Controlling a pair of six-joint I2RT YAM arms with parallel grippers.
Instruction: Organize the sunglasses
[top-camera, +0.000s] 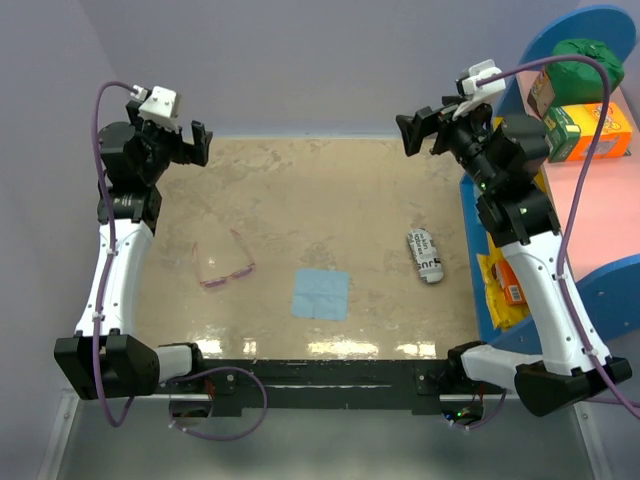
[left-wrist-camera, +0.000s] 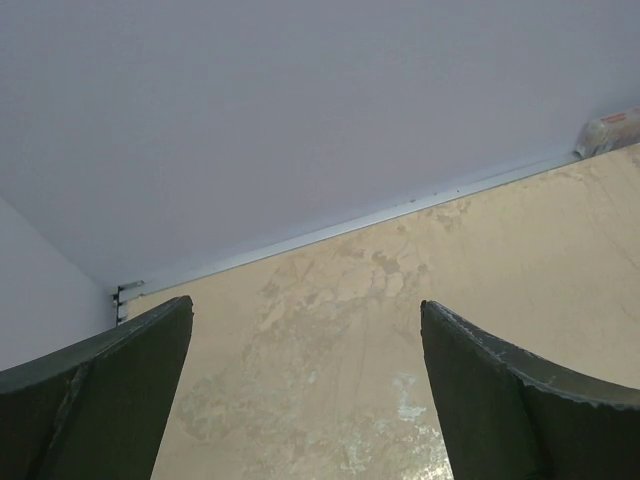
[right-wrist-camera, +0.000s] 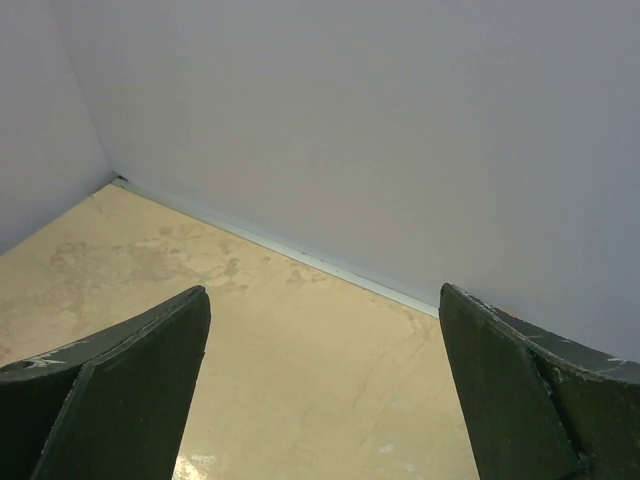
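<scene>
1. As I judge it, nothing is done yet. The sunglasses lie on the left half of the table with their arms unfolded, well apart from the case on the right. The blue cloth lies between them.
2. My left claw and right claw both gape wide and empty, up at the far corners.
3. Picking up, folding and stowing are all left to do.
4. The table is beige, marbled and glossy near me. Lilac walls close it in, and a blue-and-pink shelf stands on the right.
</scene>
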